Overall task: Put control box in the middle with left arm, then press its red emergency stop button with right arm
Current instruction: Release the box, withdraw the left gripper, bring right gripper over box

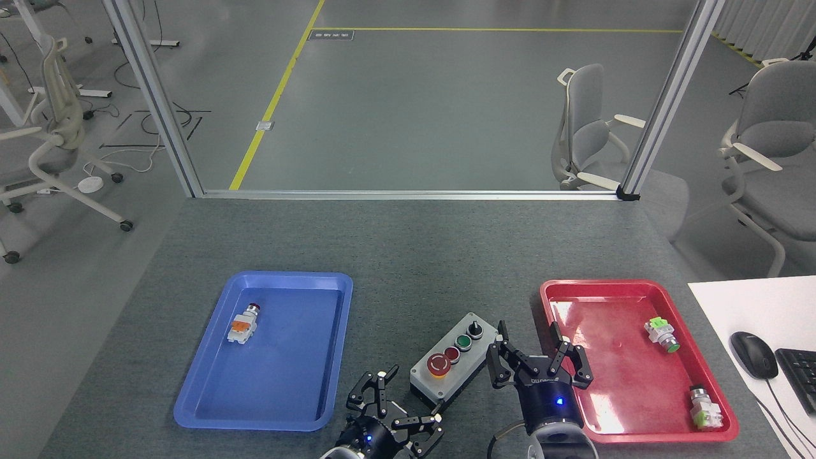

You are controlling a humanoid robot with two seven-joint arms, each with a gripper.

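On your left sits a blue tray (319,357), and in its far left corner lies a small orange-and-white push-button part (243,324) with a red tip. On your right is a red tray (612,290) holding two loose parts — a green-and-white button part (661,335) toward the far right side, and another with a metal collar (704,408) in the near right corner. Further right, a white desk (720,306) carries a black mouse (753,354) and the edge of a keyboard (800,376). Beyond the table you see an aluminium frame (408,193), grey office chairs (590,134) and yellow floor lines (274,99).
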